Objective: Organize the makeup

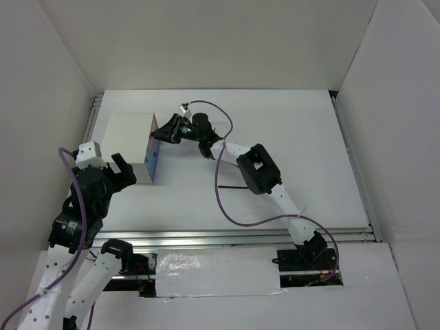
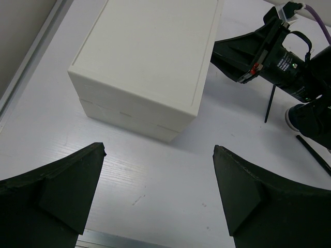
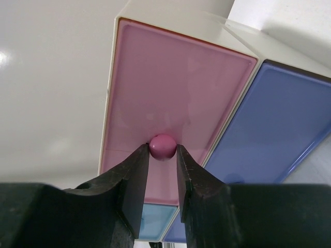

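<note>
- Pink round knob [image 3: 163, 146] is sitting pinched between the narrowed jaws of the right gripper [image 3: 162, 151], centre of the right wrist view.
- I'd be pulling the pink plastic drawer front [image 3: 170, 93] straight out, no twist; the white rectangular box [image 2: 150, 57] may slide.
- Left gripper [image 2: 159, 151] is hanging wide open and empty, by the near side of the box.
- Counting: one box, three knobs, two thin black makeup pencils [image 2: 269, 103] lying on the white table [image 2: 46, 119], right side of the left wrist view.

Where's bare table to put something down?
Bare: the right half of the table, beyond the right arm, and the near patch between the white box and the left tool. Crowded: the drawer fronts, where the right tool clamps the pink knob.
</note>
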Available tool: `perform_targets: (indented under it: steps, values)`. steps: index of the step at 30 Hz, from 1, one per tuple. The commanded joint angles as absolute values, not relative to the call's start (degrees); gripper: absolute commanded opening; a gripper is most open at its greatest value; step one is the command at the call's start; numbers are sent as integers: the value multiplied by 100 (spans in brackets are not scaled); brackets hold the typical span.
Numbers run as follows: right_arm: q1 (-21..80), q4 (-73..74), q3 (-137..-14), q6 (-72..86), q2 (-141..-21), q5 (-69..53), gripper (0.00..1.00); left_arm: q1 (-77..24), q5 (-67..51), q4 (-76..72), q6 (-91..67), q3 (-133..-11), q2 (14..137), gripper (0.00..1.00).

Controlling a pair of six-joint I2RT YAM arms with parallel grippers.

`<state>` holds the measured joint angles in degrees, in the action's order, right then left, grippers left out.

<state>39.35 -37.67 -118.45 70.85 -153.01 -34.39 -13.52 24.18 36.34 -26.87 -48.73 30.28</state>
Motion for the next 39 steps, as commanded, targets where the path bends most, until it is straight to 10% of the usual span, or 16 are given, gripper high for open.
perform_targets:
  steps: [1,28,39]
  values:
    - [3999,-3999,-12155,7075,-15363,-3524,35,-1336,2408,3375,-2549,-4860,3032,100]
    - [3024,-5123,-8860,6442,-13431,-4043,26,-1345,2426,3366,-2540,-4860,3067,99]
    - [2795,-5519,-7867,6337,-12509,-4184,82,-1345,2373,3366,-2531,-4869,3120,100]
